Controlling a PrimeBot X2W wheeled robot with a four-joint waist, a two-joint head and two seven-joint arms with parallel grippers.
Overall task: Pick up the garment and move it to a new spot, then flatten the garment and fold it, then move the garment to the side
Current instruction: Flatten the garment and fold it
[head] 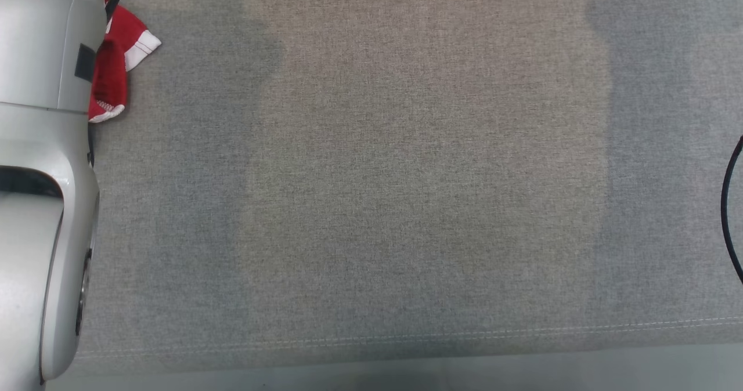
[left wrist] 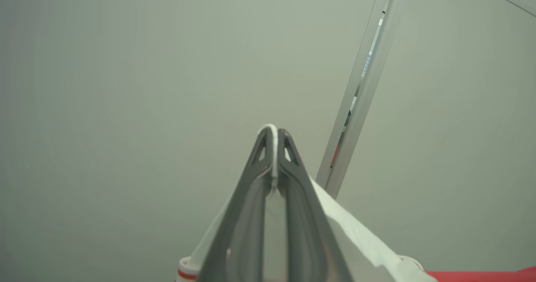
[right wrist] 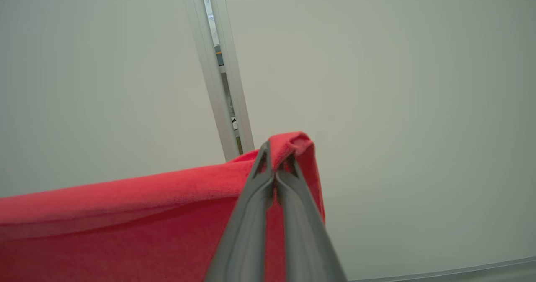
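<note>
Forearm casing (head: 35, 147), pale and glossy, runs down the left edge of the head view. Just beside it, in the upper left of the frame, is the garment (head: 113, 66), a bunched red cloth with white trim, partly hidden behind the casing. Whether it touches the surface beneath it I cannot tell. To the right spreads a grey woven cloth surface (head: 406, 176), with darker shadow bands at left and right and a stitched seam (head: 406, 337) along its lower edge. A thin black cable (head: 727, 205) curves in at the far right edge.

In the left wrist view the left gripper (left wrist: 274, 136) rises from the bottom centre. Its 2 dark fingers are pressed together on a thin white edge of the garment, which loops over their tips. More white fabric falls away toward the lower right, where a strip of red shows in the corner. Behind is a plain pale wall (left wrist: 125, 85), and right of centre a slanted metal strip (left wrist: 360, 93).

In the right wrist view the red cloth stretches from the lower left to the right gripper (right wrist: 274, 165) at bottom centre. Its 2 fingers are closed tight, pinching a folded red corner that pokes above their tips. A pale frame strip (right wrist: 211, 73) stands behind at upper centre.
</note>
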